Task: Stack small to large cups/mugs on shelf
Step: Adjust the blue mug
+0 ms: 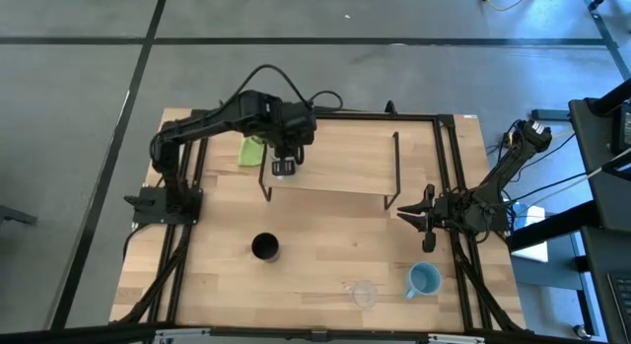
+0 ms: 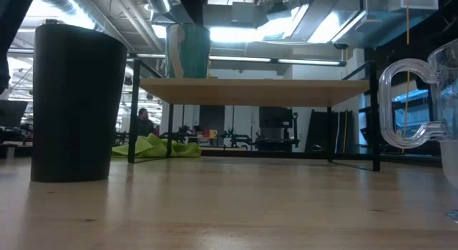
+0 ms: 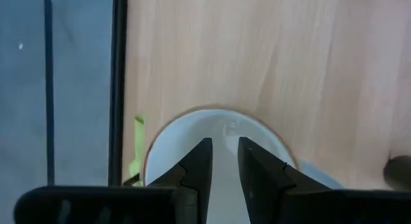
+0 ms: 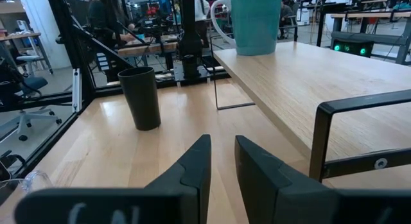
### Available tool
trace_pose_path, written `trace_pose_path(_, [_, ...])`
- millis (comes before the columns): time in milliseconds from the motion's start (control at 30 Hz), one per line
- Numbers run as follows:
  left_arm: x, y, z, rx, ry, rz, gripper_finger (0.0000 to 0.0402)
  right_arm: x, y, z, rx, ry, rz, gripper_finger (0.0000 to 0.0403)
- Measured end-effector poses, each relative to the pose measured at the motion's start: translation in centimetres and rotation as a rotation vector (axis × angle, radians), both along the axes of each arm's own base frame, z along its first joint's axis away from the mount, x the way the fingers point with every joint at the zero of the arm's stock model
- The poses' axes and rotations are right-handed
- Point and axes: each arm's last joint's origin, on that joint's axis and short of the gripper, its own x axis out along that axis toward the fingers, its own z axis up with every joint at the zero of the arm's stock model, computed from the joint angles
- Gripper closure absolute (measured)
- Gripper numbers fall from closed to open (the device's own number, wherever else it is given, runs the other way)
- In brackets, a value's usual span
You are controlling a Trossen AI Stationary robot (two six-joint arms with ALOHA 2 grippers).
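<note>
Inventory of my work area, seen from above.

- Table (image 1: 325, 255): light wood, fills the middle of the frame.
- Shelf (image 1: 335, 167): low board on thin black legs, upper centre of the table.
- Teal mug (image 3: 173, 140): stands upright at the shelf's left end. Seen level across the table, it sits on the board at upper left.
- My left end effector (image 1: 284, 167): poised directly over that mug, tips pointing down into its mouth. Whether it grasps the mug wall or merely hovers I cannot tell; the near rim is hidden under me.
- My right end effector (image 1: 422, 224): waiting at the table's right edge, just beside the shelf's right end, fingers slightly parted and holding nothing.
- Black cup (image 1: 264, 247): upright on the table, lower left of centre, well apart from the shelf.
- Clear cup (image 1: 364, 293): on the table near the bottom edge, right of centre.
- Light blue mug (image 1: 424, 280): just right of the clear cup, lower right.
- Green cloth (image 1: 251, 150): crumpled on the table, just left of the shelf.
</note>
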Motion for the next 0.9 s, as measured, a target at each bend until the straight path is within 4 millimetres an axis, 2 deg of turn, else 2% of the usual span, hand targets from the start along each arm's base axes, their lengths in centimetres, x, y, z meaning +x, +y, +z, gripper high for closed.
trace_pose_path(500, [-0.2, 2.5, 0.1, -0.046, -0.052, 0.016, 0.0331, 0.0, 0.0, 0.0, 0.001, 0.000, 0.000, 0.0331])
trace_pose_path(633, [0.1, 2.2, 0.4, -0.056, -0.087, 0.012, 0.0331, 0.0, 0.0, 0.0, -0.001, 0.000, 0.000, 0.0331])
trace_pose_path(733, [0.4, 1.4, 1.6, -0.039, -0.170, -0.010, 0.0331, 0.0, 0.0, 0.0, 0.000, 0.000, 0.000, 0.0331])
trace_pose_path(833, [1.0, 1.0, 2.9, -0.043, -0.322, 0.105, 0.0331, 0.0, 0.0, 0.0, -0.001, 0.000, 0.000, 0.0331])
trace_pose_path(900, [1.4, 1.1, 3.6, -0.106, -0.451, 0.276, 0.0331, 0.0, 0.0, 0.0, 0.000, 0.000, 0.000, 0.0331])
